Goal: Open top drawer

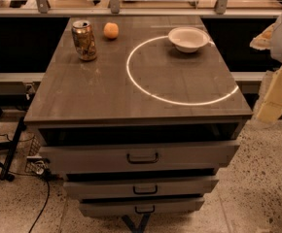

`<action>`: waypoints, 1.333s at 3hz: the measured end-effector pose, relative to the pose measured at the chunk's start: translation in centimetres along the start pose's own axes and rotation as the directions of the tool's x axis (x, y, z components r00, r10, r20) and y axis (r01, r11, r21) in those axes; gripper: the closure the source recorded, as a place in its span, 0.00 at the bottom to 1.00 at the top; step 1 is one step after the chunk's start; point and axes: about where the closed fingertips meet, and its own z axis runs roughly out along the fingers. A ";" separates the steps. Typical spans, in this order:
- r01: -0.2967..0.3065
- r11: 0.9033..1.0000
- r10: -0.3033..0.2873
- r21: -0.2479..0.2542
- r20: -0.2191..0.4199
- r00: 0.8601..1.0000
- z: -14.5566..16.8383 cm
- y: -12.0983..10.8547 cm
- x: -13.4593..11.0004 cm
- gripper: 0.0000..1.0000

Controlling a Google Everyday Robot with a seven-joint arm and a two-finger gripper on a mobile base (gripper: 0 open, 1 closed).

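Observation:
The top drawer is the widest grey front, just under the tabletop. It has a dark loop handle at its centre. A dark gap shows above its front, under the tabletop, but it is shut. Two narrower grey drawers sit below it. My gripper shows as cream-coloured parts at the right edge of the camera view, off the cabinet's right side, well above the tabletop and apart from the handle.
On the grey tabletop stand a dented can, an orange and a white bowl. A bright ring of light lies across the top. Cables and a black stand leg are on the floor at left.

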 end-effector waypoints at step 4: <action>0.046 0.989 -0.036 -0.138 0.076 0.996 8.2 6.4 6.6 0.00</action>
